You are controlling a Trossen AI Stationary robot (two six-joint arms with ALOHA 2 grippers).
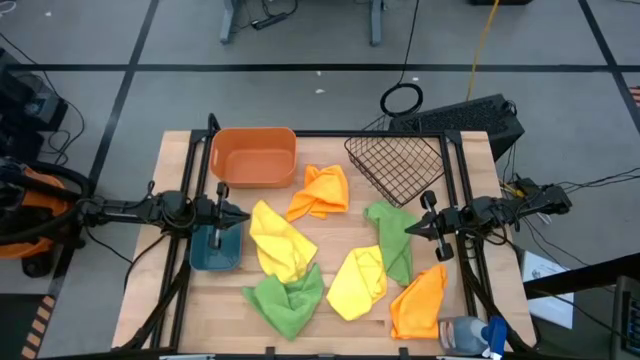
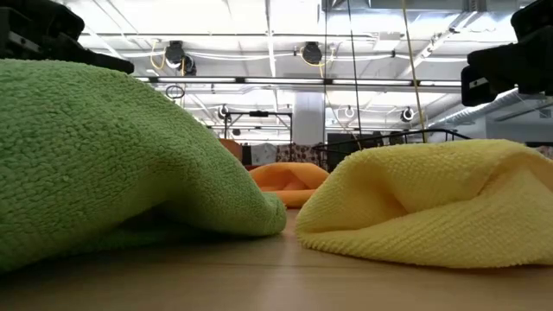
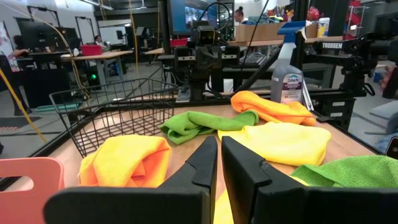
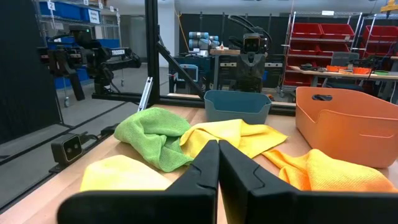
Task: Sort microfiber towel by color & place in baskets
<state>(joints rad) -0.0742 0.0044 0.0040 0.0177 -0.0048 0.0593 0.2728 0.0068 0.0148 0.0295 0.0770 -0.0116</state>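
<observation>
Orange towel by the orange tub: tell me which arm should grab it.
Left. The left gripper waits nearer the orange towel and orange tub; the right gripper sits across the table.

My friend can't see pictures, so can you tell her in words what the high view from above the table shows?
Six towels, two yellow, two green and two orange, lie scattered on a wooden table. An orange tub, a wire basket and a teal tub sit empty. The left gripper and right gripper wait shut at either side.

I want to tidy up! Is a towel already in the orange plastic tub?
No, the orange plastic tub holds nothing; the towels lie on the wooden table.
</observation>
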